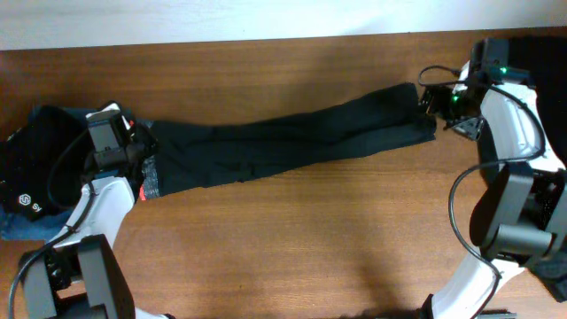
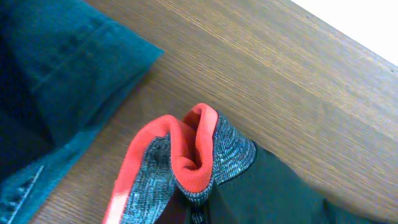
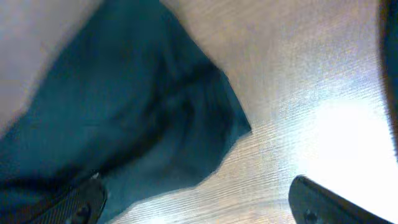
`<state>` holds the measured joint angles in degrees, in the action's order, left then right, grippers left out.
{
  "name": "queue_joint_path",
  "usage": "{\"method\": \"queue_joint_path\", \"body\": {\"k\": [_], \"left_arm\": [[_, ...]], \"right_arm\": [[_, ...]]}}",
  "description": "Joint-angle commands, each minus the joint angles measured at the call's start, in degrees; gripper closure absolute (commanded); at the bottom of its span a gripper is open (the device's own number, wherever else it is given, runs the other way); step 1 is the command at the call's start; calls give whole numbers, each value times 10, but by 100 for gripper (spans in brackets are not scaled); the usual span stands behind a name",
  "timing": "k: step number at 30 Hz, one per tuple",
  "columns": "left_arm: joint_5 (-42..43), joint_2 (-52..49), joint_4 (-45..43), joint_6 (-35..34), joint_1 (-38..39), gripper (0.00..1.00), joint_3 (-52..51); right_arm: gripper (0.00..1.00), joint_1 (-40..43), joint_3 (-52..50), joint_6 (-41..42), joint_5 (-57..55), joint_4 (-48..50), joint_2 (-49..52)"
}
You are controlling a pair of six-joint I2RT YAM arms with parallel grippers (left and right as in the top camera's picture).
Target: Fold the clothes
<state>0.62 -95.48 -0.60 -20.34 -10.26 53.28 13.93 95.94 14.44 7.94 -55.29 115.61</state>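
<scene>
Long black trousers (image 1: pixel 283 142) lie stretched across the wooden table, waistband at the left and leg ends at the right. My left gripper (image 1: pixel 135 162) is shut on the red-orange and grey waistband (image 2: pixel 186 158), which bunches up towards the wrist camera; its fingers are hidden there. At the leg ends is my right gripper (image 1: pixel 434 108), open. In the right wrist view that gripper (image 3: pixel 199 208) has its fingers (image 3: pixel 81 200) set wide apart, one over the edge of the cuff (image 3: pixel 130 112), the other over bare wood. It holds nothing.
A heap of black cloth with a white logo (image 1: pixel 35 173) lies at the far left, with blue denim jeans (image 1: pixel 19 226) under it. The jeans (image 2: pixel 56 68) lie close beside the waistband. A pale wall (image 1: pixel 221 18) borders the table's far edge.
</scene>
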Motion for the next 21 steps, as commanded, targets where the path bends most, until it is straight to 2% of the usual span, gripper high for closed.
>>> {"method": "queue_joint_path", "body": {"k": [1, 10, 12, 16, 18, 21], "left_arm": [[4, -6, -5, 3, 2, 100, 10], [5, -6, 7, 3, 2, 100, 10], [5, -6, 7, 3, 2, 100, 10], [4, -6, 9, 3, 2, 100, 10], [4, -6, 14, 3, 2, 100, 10], [3, -6, 22, 3, 1, 100, 10]], "right_arm": [[1, 0, 5, -36, -7, -25, 5], [2, 0, 0, -174, -10, -68, 9], [11, 0, -2, -193, -15, -59, 15], [38, 0, -2, -203, -78, -24, 31], [40, 0, -2, -265, -74, 4, 46], [39, 0, -2, -308, -70, 12, 55]]}}
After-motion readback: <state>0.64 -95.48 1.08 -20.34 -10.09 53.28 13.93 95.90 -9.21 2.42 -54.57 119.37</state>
